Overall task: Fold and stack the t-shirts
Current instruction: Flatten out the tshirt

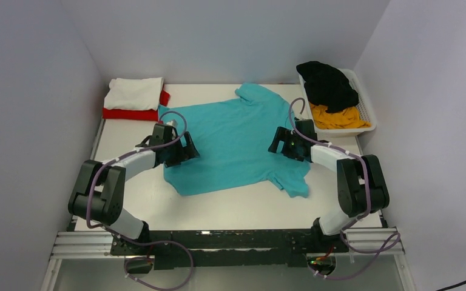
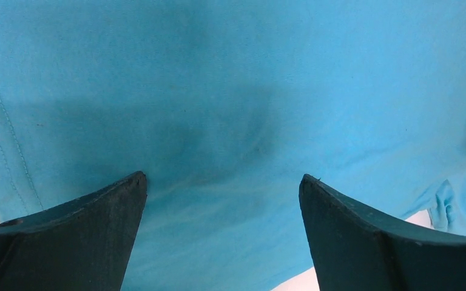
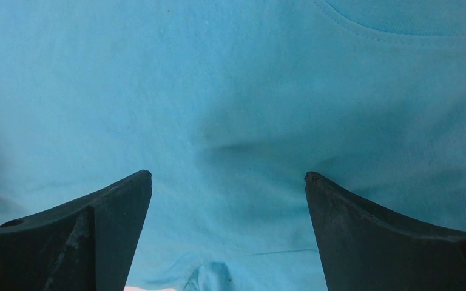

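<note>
White walls (image 1: 30,91) enclosed the bench (image 1: 218,209), where the teal t-shirt (image 1: 236,142) was spread flat at the centre. Left fingers (image 2: 73,236) and right fingers (image 3: 388,242) were held wide just over its cloth, nothing gripped. Matching side edges were judged best pinched simultaneously for an even fold.

Teal tee (image 1: 236,142), wht tee (image 1: 135,93), red tee (image 1: 130,114), blk tee (image 1: 326,85), yel-orange tee (image 1: 338,118)

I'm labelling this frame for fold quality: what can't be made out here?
Top view: red shirt mostly under the white shirt; yellow shirt partly under the black shirt in the basket.
Top view: the left gripper and right gripper cover the teal shirt beneath them.
Wrist views: frame edges cut off the teal shirt; fingertip contact unclear.
</note>
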Robot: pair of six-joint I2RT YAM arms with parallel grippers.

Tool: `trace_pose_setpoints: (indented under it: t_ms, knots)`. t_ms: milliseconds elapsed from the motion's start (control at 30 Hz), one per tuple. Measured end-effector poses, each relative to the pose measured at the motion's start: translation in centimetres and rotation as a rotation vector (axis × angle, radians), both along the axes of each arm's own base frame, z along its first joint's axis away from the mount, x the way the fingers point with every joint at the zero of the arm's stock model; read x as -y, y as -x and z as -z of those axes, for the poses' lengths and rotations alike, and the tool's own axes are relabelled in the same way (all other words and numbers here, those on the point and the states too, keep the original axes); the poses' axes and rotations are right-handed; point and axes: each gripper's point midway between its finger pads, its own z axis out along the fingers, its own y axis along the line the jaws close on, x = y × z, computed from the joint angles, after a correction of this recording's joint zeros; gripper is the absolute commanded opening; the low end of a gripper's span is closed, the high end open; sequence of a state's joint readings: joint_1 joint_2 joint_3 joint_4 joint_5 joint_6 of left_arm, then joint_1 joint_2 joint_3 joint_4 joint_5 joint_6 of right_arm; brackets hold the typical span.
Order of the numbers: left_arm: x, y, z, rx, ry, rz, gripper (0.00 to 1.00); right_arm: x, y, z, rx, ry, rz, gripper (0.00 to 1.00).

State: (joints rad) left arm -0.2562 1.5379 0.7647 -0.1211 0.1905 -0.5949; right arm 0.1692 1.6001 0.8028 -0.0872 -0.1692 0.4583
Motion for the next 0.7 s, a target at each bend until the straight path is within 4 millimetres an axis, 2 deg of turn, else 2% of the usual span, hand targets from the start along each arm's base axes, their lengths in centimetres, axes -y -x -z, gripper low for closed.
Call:
trace_pose_setpoints:
  t_ms: [167, 267, 333, 467, 533, 700]
  knots:
    - [0.2, -0.5, 0.1, 0.009, 0.007, 0.003, 0.99, 0.5, 1.2, 0.0, 0.008, 0.014, 0.020, 1.00]
    - [1.3, -3.1, 0.0, 0.016, 0.025, 0.016, 0.99, 1.0, 1.2, 0.1, 0.005, 0.038, 0.039, 1.00]
    - [2.4, -5.6, -0.3, 0.026, 0.050, 0.034, 0.99, 1.3, 1.1, 0.1, -0.003, 0.055, 0.052, 1.00]
    - [4.3, -9.6, -0.8, 0.056, 0.079, 0.062, 0.99, 1.7, -0.1, 0.2, -0.015, 0.084, 0.076, 1.00]
    - [4.9, -10.2, -0.9, 0.060, 0.069, 0.073, 0.99, 1.9, -0.6, 0.2, -0.014, 0.090, 0.083, 1.00]
    - [4.9, -9.0, -0.5, 0.046, -0.005, 0.088, 1.00, 2.2, -0.9, 0.3, -0.016, 0.110, 0.099, 1.00]
